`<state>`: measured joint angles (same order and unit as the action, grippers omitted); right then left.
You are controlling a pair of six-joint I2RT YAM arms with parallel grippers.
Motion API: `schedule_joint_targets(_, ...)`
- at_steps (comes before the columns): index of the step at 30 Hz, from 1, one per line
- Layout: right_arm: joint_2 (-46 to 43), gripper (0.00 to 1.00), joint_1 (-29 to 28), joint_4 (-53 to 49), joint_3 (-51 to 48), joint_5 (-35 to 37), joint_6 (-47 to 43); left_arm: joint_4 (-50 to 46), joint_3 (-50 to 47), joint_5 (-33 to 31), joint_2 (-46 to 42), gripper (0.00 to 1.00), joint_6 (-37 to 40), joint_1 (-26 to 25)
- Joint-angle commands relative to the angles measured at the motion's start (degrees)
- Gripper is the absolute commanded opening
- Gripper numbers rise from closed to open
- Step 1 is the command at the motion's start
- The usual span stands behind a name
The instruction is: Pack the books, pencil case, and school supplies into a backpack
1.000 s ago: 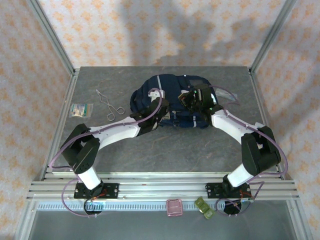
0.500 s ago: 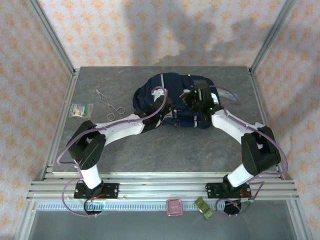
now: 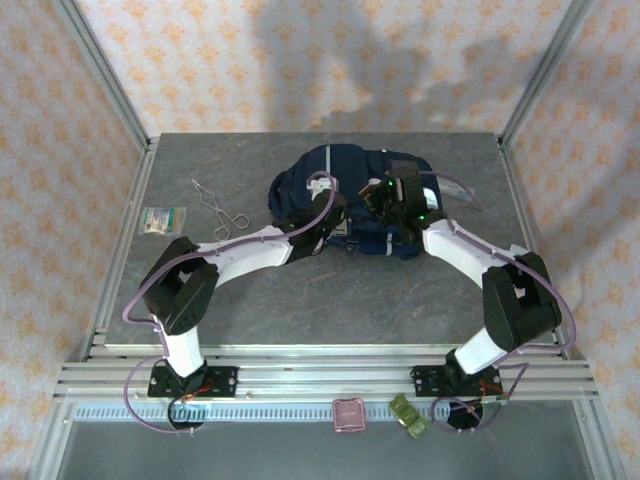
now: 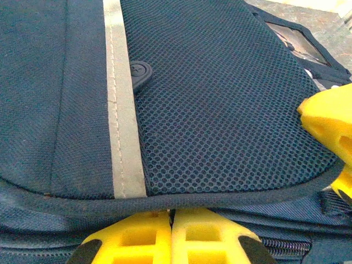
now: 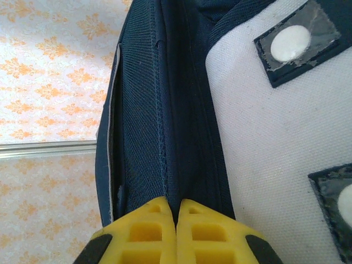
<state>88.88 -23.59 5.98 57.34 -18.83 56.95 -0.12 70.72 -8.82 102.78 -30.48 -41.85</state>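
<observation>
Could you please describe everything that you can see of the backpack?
The backpack is navy woven fabric with a light grey stripe, a mesh panel and a white front pocket bearing dark patches with white dots. It lies on the table, toward the far side. The left pincer and the right pincer, both shut, press against its edges; whether they pinch fabric is unclear.

Bright, even light; soft shadows (wrist close-ups slightly blurry).
</observation>
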Motion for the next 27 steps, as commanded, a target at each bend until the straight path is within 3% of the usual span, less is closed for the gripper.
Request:
schedule_joint_targets(1, -3.7, 0.00, -1.1, 5.3, 1.8, -3.1, -1.1, -5.4, 0.2, 2.8, -3.1, 0.00, 4.0, 2.2)
schedule_joint_targets(6, -4.6, 0.00, -0.2, 3.5, 0.6, -0.7, -3.0, -14.0, -0.8, -0.6, -6.0, 0.00, 9.9, 4.8)
schedule_joint_targets(13, -4.2, 0.00, 0.0, 3.5, -0.4, -0.2, -3.4, -15.5, -4.3, -4.7, -9.5, 0.00, 13.2, 7.7)
schedule_joint_targets(21, 1.7, 0.00, 0.1, -2.0, 6.5, -3.5, -12.0, -14.0, -8.6, 4.0, -13.4, 0.00, 14.5, 5.8)
schedule_joint_targets(27, 6.8, 0.00, 2.1, -7.1, 13.8, -2.5, -16.7, -12.7, -11.9, 9.5, -15.8, 0.00, 11.6, 0.7)
